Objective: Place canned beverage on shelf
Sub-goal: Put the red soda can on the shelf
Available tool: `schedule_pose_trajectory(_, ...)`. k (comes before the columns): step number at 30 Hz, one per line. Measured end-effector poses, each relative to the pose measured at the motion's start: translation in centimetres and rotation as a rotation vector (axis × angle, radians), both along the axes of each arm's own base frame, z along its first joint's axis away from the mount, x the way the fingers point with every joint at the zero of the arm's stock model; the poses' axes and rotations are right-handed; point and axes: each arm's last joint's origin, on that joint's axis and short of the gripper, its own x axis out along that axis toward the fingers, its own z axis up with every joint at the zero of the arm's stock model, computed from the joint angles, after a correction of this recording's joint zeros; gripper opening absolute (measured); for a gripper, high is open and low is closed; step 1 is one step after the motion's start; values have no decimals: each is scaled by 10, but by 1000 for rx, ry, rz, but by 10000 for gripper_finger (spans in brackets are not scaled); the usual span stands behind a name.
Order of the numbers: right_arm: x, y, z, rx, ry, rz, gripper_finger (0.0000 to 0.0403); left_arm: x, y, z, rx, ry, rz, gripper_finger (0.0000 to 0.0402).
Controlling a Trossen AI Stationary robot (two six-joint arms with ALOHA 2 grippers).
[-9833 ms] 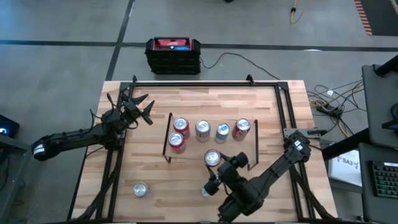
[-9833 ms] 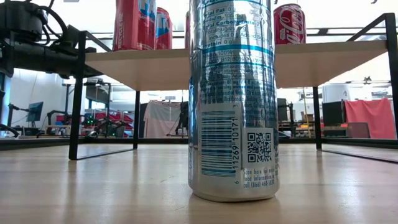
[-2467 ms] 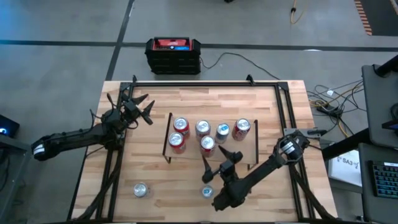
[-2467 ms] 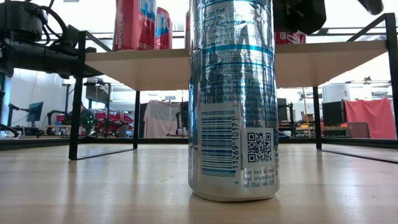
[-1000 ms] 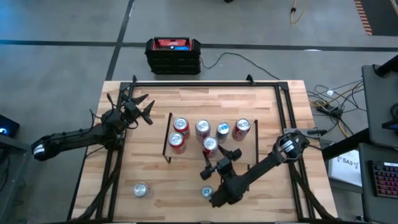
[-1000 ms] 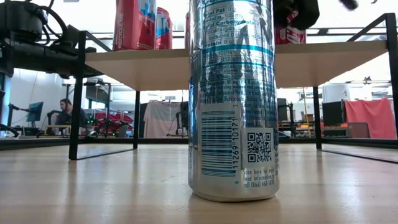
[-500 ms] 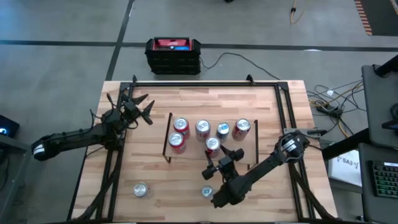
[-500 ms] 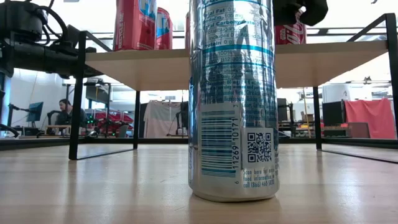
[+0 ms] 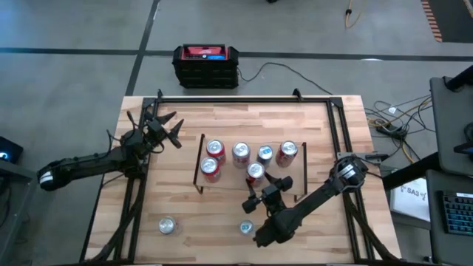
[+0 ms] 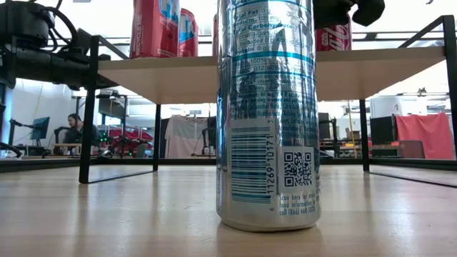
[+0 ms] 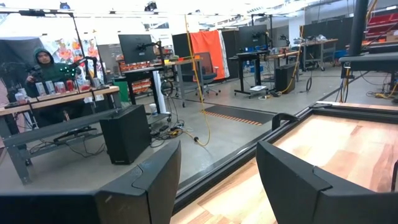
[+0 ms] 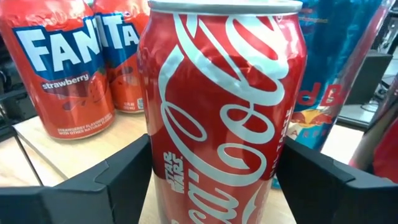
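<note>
The shelf (image 9: 228, 179) is a light-wood board on black legs at mid-table; in the low view (image 10: 178, 71) it stands above the tabletop. Several cans stand on it, among them two Fanta cans (image 12: 68, 68). My right gripper (image 9: 262, 185) is shut on a red Coca-Cola can (image 9: 255, 171) at the shelf's near edge, hidden in the low view (image 10: 333, 34). My left gripper (image 9: 166, 131) is open and empty above the table's far left; nothing is between its fingers (image 11: 217, 180). My right gripper pinches the Coca-Cola can's side walls (image 12: 157, 162) between its two fingers, one on each side of the can. The fingers come level from the table's near side. The can is upright, its bottom at the shelf board's top; I cannot tell whether it rests there.
A tall silver-and-blue can (image 10: 268, 114) stands on the table just in front of the shelf, also in the high view (image 9: 244, 227). Another silver can (image 9: 167, 225) stands near the front left. A black frame (image 9: 244, 100) runs along the table's far and side edges.
My right gripper has gone a little toward the table's right edge with the Coca-Cola can, which has stayed upright over the shelf's near edge. My left gripper has kept still.
</note>
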Motion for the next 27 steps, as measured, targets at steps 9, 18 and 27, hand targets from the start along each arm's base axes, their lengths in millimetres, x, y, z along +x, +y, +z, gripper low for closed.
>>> schedule_pose_trajectory(9,-3,0,6,46,10,-12,297,0,0,0,0,0,0,195)
schedule_pose_trajectory(18,-8,-1,16,114,-5,-30,299,0,0,0,0,0,0,195)
schedule_pose_trajectory(27,-14,-4,27,192,14,-50,299,0,0,0,0,0,0,195)
